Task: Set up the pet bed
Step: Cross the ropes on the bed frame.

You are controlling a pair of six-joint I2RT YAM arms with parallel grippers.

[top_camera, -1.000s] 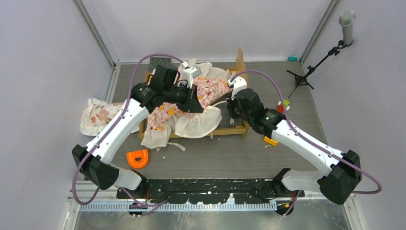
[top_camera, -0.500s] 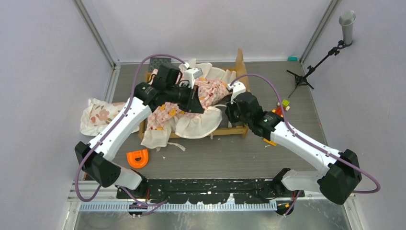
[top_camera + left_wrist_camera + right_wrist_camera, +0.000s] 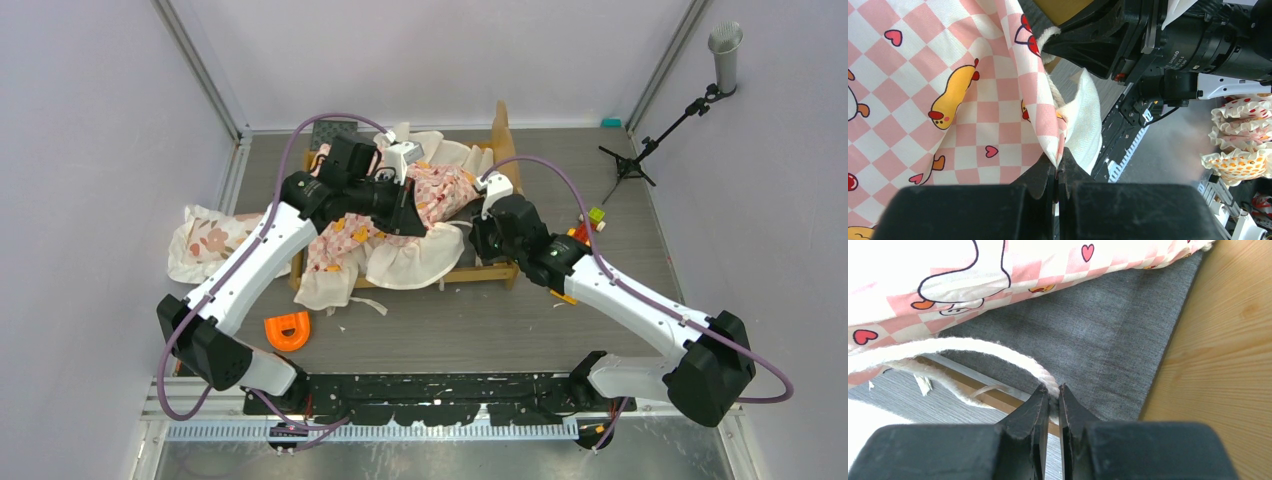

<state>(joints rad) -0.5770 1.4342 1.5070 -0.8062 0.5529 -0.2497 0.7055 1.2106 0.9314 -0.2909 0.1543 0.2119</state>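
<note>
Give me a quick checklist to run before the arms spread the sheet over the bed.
1. Grip of the left gripper: ok, shut on a corner of the sheet.
2. Grip of the right gripper: ok, shut on the white cord along the sheet's edge.
3. Cover over the mattress: not ok, grey is bare beside the right gripper.
4. Sheet flat on the pet bed: not ok, bunched in the top view.
5. Place of the pillow: not ok, on the table left of the bed.
6. Cord free of the frame: cannot tell.
</note>
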